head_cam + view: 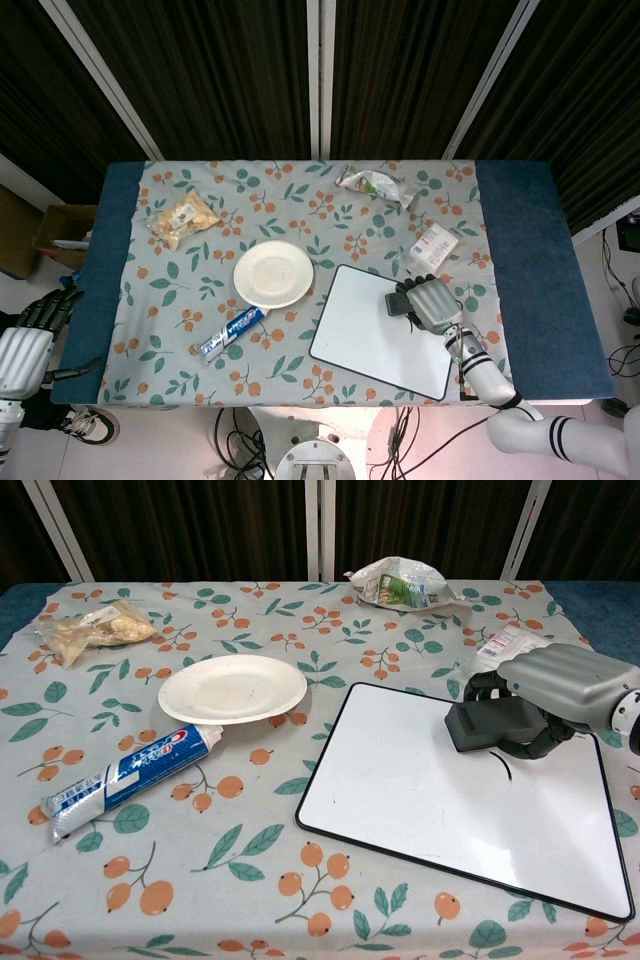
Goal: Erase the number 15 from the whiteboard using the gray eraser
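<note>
Now the right hand (pixel 565 685) grips the gray eraser (pixel 493 724) on the whiteboard (pixel 420 800).
Eraser sits at the board's 1 o'clock corner, beside a dark pen stroke (pixel 505 770); left hand (pixel 35 318) hangs off-table, fingers apart, holding nothing.

Gray eraser (pixel 492 724) on whiteboard's (pixel 400 790) far edge

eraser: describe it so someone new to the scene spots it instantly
Find the whiteboard, the big white black-rimmed panel at the front right of the floral tablecloth. At its far right corner the right hand grips a dark gray block pressed flat on the board: the eraser. It is the only thing on the board, and the only plain dark object among bright packets.
</note>
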Available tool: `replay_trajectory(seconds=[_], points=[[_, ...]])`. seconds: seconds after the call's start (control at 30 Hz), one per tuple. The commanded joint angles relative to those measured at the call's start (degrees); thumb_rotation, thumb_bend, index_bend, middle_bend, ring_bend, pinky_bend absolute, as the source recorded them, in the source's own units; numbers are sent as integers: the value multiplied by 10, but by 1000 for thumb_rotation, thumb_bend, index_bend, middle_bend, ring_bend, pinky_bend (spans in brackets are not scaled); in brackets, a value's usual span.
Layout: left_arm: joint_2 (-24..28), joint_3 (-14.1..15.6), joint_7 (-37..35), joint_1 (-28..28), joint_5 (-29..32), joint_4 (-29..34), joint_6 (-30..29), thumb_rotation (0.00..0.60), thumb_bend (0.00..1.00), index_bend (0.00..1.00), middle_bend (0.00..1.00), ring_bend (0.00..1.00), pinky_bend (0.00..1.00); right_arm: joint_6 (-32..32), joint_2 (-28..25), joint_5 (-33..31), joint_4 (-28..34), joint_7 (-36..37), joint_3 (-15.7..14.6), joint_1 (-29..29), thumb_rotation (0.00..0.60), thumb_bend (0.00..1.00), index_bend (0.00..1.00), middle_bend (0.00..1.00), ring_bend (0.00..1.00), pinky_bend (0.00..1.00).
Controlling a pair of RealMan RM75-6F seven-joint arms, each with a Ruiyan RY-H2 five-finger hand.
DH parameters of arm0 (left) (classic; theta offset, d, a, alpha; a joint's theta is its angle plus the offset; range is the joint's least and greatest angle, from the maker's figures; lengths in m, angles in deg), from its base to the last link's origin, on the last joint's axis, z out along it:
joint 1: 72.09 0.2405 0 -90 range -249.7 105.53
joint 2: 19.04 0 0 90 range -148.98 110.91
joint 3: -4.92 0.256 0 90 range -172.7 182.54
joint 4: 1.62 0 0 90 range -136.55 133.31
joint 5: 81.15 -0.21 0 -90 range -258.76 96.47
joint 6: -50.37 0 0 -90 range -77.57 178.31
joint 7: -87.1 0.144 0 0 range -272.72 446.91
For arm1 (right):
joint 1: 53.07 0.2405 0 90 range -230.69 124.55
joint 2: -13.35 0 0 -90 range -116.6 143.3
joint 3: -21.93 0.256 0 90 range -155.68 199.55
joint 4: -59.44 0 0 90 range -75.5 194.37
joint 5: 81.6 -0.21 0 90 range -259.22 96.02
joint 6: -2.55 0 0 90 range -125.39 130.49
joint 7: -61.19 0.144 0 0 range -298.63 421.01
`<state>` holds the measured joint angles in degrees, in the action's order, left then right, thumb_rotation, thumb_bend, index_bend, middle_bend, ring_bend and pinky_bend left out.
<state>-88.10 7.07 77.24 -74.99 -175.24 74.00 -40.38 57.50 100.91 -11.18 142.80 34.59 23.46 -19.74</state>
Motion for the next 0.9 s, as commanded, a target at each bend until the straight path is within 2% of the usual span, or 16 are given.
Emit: replay_trajectory(seconds=[0.03, 0.23, 0.6, 0.73, 0.9], points=[[1, 0, 4, 0, -1, 3, 0, 418, 69, 101, 90, 79, 176, 2, -16, 22, 23, 10, -20, -10, 600, 395, 680, 577, 515, 641], [2, 0, 7, -1, -1, 7, 0, 415, 69, 101, 90, 79, 176, 19, -40, 72, 73, 19, -50, -23, 600, 395, 682, 579, 515, 644], [2, 0, 1, 1, -1, 3, -2, 417, 70, 101, 90, 79, 176, 10, -71, 108, 163, -2, -94, -36, 600, 395, 682, 579, 516, 646], [3, 0, 0, 1, -1, 3, -3, 419, 69, 101, 90, 79, 176, 13, -71, 118, 172, -10, -92, -37, 600, 395, 684, 580, 517, 647], [1, 1, 1, 0, -3, 4, -2, 419, 69, 100, 90, 79, 176, 10, -46, 94, 145, -26, -63, -30, 600, 395, 685, 581, 518, 647]])
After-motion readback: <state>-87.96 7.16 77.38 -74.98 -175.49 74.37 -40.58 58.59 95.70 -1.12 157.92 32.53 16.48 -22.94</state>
